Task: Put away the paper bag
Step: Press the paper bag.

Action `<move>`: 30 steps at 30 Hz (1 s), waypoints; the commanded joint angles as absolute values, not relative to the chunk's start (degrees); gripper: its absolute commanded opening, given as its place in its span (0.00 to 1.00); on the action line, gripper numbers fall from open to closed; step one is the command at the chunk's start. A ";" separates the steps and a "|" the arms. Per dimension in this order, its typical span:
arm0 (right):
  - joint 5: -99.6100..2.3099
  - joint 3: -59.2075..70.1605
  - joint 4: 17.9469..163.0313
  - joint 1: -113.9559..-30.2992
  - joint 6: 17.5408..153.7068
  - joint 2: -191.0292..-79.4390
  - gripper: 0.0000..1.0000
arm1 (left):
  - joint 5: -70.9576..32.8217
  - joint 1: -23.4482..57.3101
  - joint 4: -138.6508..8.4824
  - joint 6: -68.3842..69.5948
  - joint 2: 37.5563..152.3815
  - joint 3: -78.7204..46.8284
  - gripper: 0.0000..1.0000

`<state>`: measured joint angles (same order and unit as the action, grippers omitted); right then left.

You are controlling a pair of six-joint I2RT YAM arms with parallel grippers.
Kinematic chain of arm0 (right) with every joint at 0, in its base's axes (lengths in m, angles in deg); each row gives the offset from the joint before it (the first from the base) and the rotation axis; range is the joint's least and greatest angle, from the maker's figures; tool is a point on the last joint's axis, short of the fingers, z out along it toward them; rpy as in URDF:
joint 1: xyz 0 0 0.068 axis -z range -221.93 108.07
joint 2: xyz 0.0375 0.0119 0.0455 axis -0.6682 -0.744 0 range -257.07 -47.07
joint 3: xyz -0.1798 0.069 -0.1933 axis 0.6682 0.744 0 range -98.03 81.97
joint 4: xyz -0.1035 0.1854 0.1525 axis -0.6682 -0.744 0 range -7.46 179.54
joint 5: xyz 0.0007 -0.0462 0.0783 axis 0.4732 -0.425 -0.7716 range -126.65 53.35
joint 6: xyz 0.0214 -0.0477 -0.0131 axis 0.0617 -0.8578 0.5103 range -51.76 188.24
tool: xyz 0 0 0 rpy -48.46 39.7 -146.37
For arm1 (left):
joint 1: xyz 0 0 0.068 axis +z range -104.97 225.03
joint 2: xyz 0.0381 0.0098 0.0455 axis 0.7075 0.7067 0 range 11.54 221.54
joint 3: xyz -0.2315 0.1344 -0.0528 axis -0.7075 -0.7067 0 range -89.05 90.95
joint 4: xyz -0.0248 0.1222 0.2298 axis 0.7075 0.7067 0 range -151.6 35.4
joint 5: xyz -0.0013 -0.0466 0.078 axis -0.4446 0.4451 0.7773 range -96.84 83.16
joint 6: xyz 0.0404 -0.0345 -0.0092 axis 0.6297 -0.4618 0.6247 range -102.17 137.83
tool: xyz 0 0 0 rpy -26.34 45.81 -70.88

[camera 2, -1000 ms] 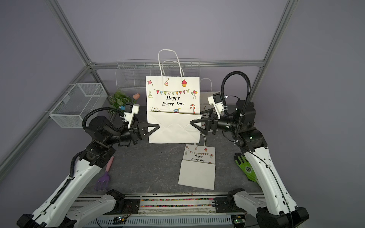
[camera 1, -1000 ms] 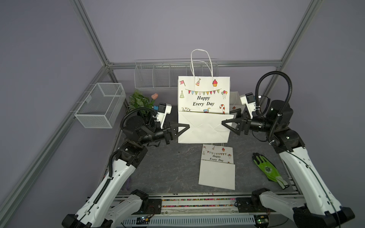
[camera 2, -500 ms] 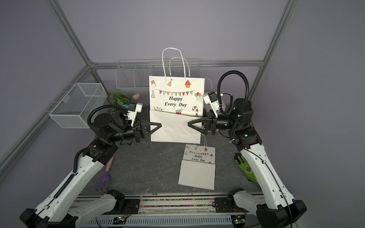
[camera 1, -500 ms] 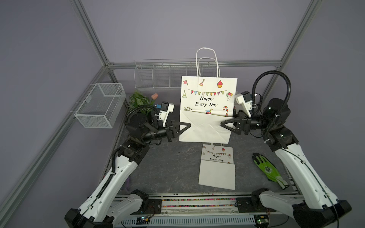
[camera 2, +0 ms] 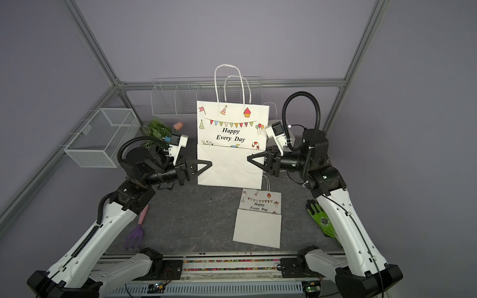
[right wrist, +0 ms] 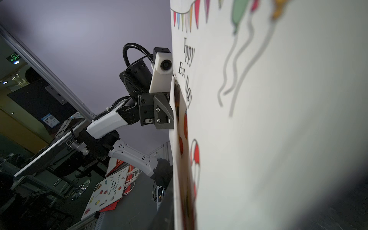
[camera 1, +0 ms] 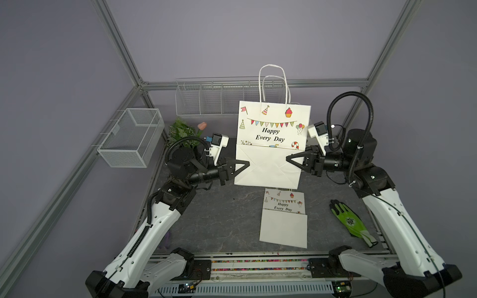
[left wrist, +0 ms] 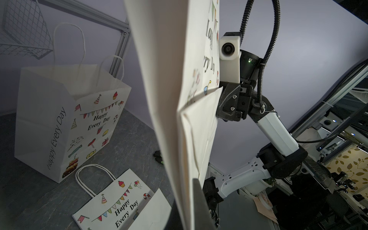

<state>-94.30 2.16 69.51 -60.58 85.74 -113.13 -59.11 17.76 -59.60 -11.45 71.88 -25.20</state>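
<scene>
With left fingers (camera 1: 245, 163) and right fingers (camera 1: 291, 158) both clamped on opposite edges of the raised paper bag (camera 1: 271, 134), uneven arm motion may tear it.

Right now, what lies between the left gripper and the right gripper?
The flattened paper bag, upright: the left gripper pinches one side edge, the right gripper the opposite one. Both top views show it.

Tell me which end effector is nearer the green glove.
Right. The right end effector grips the big paper bag at its edge nearer the green glove; the left end effector grips the opposite edge, farther away.
</scene>
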 commanded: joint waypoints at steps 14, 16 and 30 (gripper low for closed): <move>-92.46 5.46 68.84 -60.87 85.84 -111.96 0.07 | -58.34 18.19 -63.63 -13.39 73.50 -23.66 0.68; -92.67 5.97 69.21 -60.96 86.34 -111.85 0.07 | -58.26 18.18 -64.08 -13.57 73.53 -24.13 0.47; -94.57 9.06 72.91 -61.44 88.88 -111.08 0.64 | -57.61 18.21 -64.77 -14.10 73.35 -25.14 0.00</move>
